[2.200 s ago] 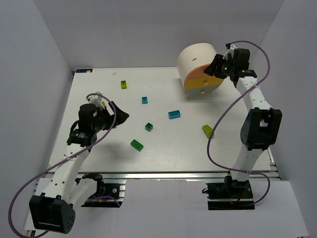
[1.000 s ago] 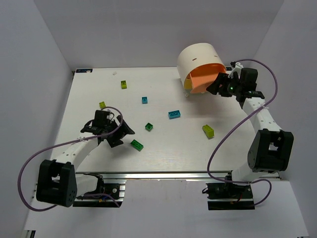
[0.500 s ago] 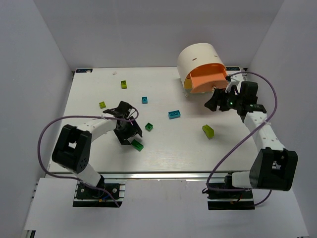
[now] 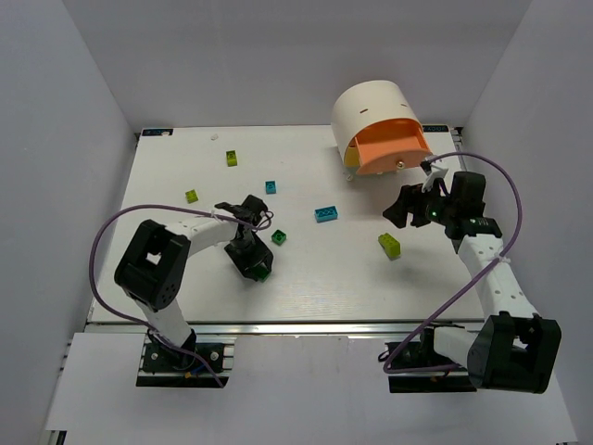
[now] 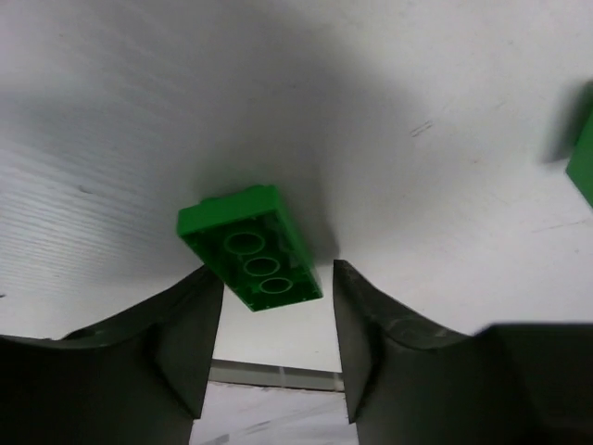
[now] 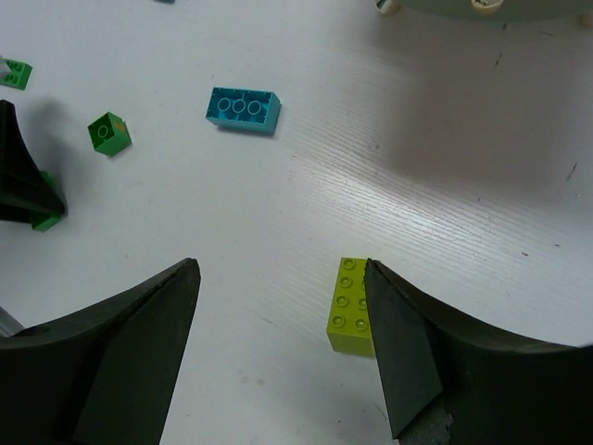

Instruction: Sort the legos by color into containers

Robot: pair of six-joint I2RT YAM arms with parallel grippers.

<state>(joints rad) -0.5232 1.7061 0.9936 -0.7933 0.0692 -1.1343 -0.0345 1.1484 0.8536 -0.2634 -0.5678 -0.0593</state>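
The left gripper (image 5: 276,278) straddles the dark green lego (image 5: 248,243) lying on the table (image 5: 417,93), jaws apart and not quite pinching; I'd say it should centre and squeeze the long sides squarely, while the right gripper (image 6: 280,278) hangs spread wide.

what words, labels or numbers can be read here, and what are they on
No readable text. The dark green lego, lime lego and cyan lego bear no print; the cream cabinet and its orange drawer are plain. A small dark tag at the far left corner of the table is too small to read.
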